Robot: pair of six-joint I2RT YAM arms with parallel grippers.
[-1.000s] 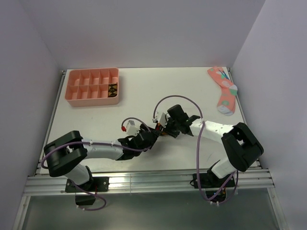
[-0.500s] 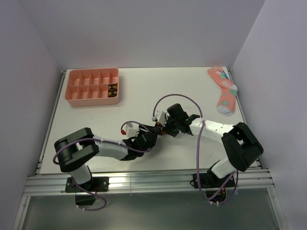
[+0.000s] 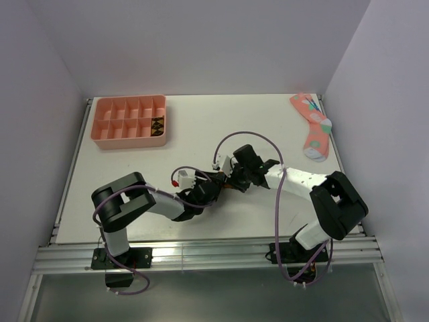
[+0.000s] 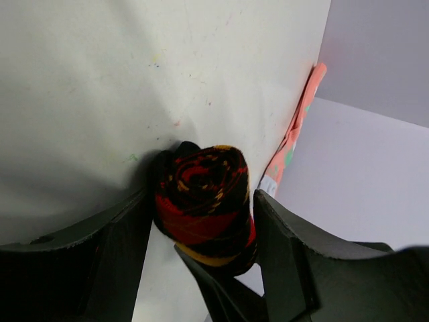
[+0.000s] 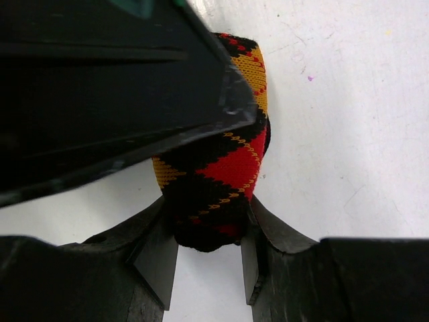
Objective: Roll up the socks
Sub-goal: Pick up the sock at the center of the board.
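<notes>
Table [image 3: 201,121]: both arms reach to mid-table and meet there.
Left arm [image 3: 154,201]: elbow folded, forearm low, pointing right.
Right arm [image 3: 301,181]: stretched left, wrist low.
Tray [image 3: 127,142], far left: second argyle sock [image 3: 157,125] in its near-right compartment.
Pink sock [image 3: 314,127]: far right corner, flat.
Right gripper [image 5: 209,248]: 2 fingers clamped on the end of the rolled red-orange argyle sock [image 5: 221,161], which rests on the table.
Left gripper [image 4: 201,221]: fingers flank the same roll, 1 touching, 1 just beside; cannot tell if it squeezes.
</notes>
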